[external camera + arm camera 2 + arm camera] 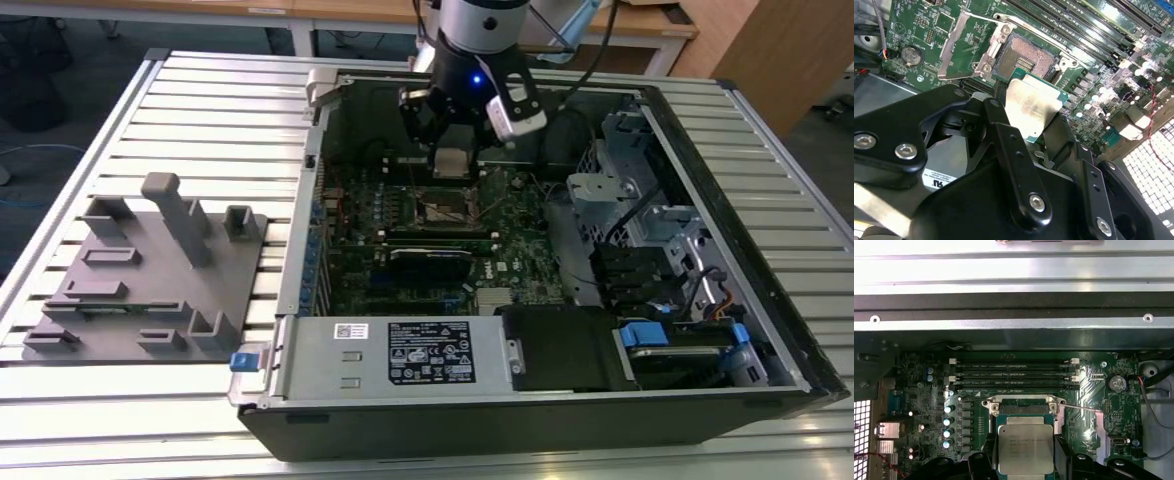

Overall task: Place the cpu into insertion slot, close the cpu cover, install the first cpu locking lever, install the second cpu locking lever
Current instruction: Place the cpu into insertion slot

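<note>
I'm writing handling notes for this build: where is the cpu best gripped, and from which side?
Take the cpu by two opposite thin edges, from above its face, as the gripper does now. It is a flat thin square, so an edge pinch should leave its underside free for the slot.

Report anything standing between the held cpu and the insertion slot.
Nothing visible does. The gripper holds the cpu near the insertion slot, whose contacts lie bare; the cpu cover is swung open beside it.
</note>
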{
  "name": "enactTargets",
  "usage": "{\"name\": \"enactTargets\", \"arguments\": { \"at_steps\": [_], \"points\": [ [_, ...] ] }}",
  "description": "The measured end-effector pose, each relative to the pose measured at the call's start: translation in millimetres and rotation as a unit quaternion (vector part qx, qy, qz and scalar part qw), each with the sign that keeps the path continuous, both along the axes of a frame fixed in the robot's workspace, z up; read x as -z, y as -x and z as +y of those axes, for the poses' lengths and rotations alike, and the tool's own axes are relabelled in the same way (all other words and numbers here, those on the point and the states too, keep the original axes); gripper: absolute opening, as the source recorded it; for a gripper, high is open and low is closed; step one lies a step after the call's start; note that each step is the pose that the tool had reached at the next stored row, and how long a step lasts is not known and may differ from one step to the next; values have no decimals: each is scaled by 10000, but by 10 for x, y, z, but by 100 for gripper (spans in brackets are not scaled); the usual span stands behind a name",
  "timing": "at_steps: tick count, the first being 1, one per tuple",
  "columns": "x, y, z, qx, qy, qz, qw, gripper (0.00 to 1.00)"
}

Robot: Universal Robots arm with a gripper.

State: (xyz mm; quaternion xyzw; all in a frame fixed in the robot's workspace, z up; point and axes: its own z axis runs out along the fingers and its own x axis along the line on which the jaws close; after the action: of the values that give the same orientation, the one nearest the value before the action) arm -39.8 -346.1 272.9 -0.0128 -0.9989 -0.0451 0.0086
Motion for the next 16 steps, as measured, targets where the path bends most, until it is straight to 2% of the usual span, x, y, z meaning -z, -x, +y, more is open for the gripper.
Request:
{"name": "enactTargets", "arguments": {
  "at_steps": [16],
  "points": [
    [52, 0, 0, 0, 3, 1, 10000, 54]
  ]
}}
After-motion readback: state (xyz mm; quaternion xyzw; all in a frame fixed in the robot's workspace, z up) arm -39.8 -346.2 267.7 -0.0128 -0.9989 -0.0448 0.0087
